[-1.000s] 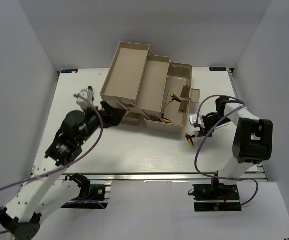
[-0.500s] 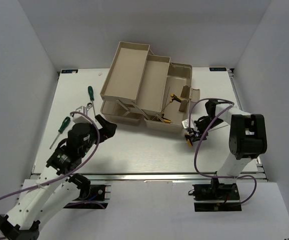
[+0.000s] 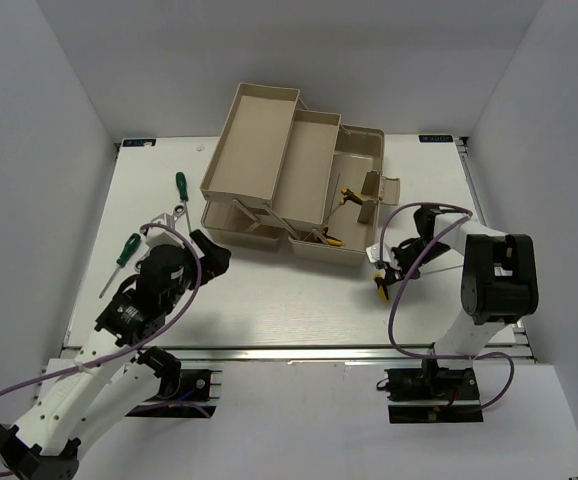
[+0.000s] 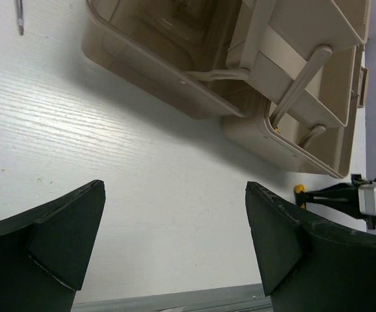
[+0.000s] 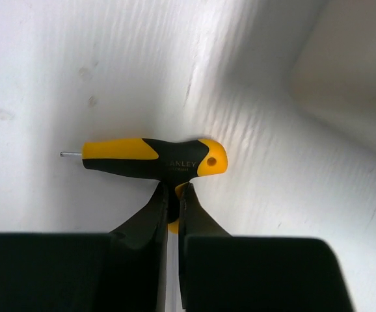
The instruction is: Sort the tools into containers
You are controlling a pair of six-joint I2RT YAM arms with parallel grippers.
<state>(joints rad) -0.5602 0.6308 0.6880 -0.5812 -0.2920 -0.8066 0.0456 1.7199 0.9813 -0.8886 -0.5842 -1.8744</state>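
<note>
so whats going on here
Two robot arms are sorting tools into a beige plastic fold-out toolbox. The right end effector is shut on a yellow-and-black T-handle hex key on the white table right of the toolbox. The left end effector hangs open and empty above the table. A green-handled screwdriver and a second green screwdriver lie unsorted left of the toolbox.

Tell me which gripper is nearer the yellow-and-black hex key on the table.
Right. The right gripper is shut on the hex key; the left gripper is open at the toolbox's opposite, left end, well away.
</note>
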